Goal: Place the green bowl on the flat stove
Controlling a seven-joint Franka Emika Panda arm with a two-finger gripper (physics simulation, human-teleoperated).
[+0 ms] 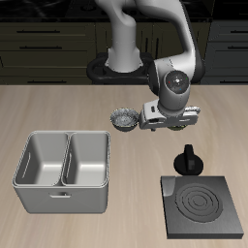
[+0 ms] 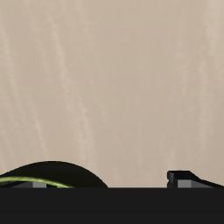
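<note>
I have the gripper (image 1: 165, 120) near the table's back, its jaws' state hidden from me, the green bowl (image 2: 48, 178) barely showing beneath it, and I am clear of the small black pot (image 1: 187, 161) before the flat stove (image 1: 201, 205).

We see a grey double-basin metal tray (image 1: 62, 171) near the table's (image 1: 116, 107) front edge. Farther back sits a grey-silver patterned bowl (image 1: 123, 118). A small black knobbed pot (image 1: 187, 162) stands just behind a dark plate, perhaps touching it.
</note>
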